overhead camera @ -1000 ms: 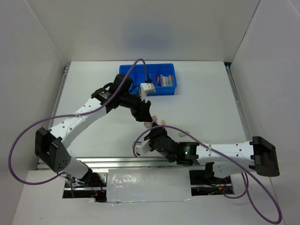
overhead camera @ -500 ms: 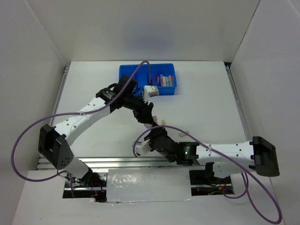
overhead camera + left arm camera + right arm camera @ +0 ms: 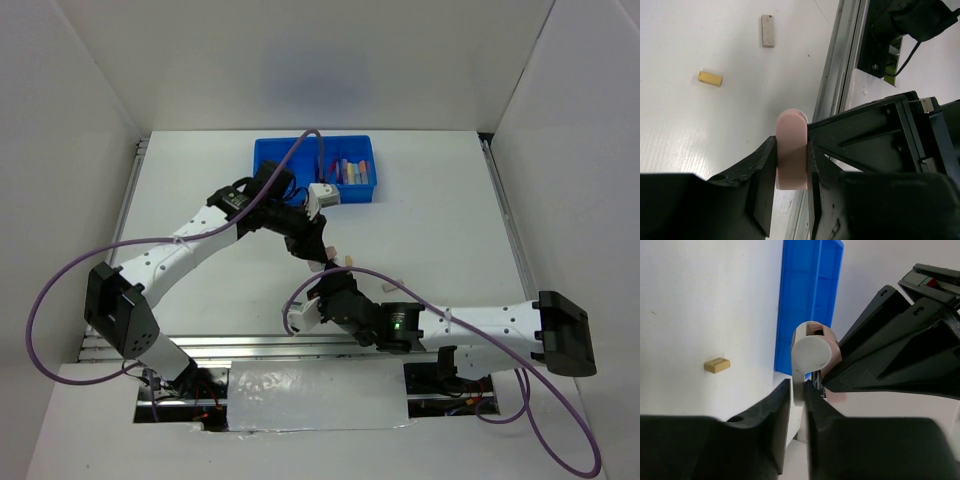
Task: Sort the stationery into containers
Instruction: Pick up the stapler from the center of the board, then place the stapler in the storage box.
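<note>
Marker (image 3: 811, 352), stubby, with a smooth pink barrel and a flat round white end, hangs over the matte white worktop's (image 3: 430, 220) middle. The right tool (image 3: 797, 385) pinches it from the near side, the left tool (image 3: 791, 142) from the far. A tan block (image 3: 717, 365) and a pale slab (image 3: 768, 31) lie nearby. A glossy blue partitioned tray (image 3: 275, 155) sits mid far edge.

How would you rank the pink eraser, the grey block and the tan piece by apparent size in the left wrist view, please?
1. pink eraser, held in the left pincer; it is nearest, which inflates it.
2. grey block.
3. tan piece, slightly smaller.
</note>
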Available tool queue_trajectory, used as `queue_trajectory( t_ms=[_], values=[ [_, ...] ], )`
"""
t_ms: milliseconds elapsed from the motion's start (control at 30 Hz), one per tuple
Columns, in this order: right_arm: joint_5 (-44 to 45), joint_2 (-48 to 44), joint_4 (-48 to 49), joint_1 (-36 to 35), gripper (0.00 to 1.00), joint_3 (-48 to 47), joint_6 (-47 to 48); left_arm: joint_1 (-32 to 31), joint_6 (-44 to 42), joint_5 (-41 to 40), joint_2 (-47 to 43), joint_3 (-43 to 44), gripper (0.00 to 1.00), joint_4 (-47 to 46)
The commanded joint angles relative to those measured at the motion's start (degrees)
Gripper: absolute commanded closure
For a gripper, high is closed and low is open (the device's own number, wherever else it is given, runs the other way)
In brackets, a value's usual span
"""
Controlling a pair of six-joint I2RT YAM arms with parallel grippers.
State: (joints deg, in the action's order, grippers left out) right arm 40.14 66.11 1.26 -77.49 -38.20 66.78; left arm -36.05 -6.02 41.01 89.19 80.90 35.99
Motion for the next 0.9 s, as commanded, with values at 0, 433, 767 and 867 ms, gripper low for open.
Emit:
queue_trajectory(
  t_ms=[0, 433, 767, 867],
  values=[
    [1.61, -0.71, 1.29, -0.29, 0.67, -2.15, -0.86, 0.02, -0.92, 1.79, 0.29, 2.24, 1.0, 0.31],
    [2.05, -3.17, -0.81, 1.47, 0.33, -3.55, -3.67, 5.81, 2.15, -6.99, 0.64, 4.35, 1.0, -3.37],
    [-8.56, 0.14, -23.62, 22.15, 0.0, -24.15, -30.69, 15.13, 11.55, -33.48, 6.95, 16.12, 1.0, -12.86],
    [-14.71, 3.76, -28.4, 31.06, 0.0, -30.87, -37.15, 15.31, 15.5, -43.19, 13.27, 24.54, 1.0, -11.83]
  ],
)
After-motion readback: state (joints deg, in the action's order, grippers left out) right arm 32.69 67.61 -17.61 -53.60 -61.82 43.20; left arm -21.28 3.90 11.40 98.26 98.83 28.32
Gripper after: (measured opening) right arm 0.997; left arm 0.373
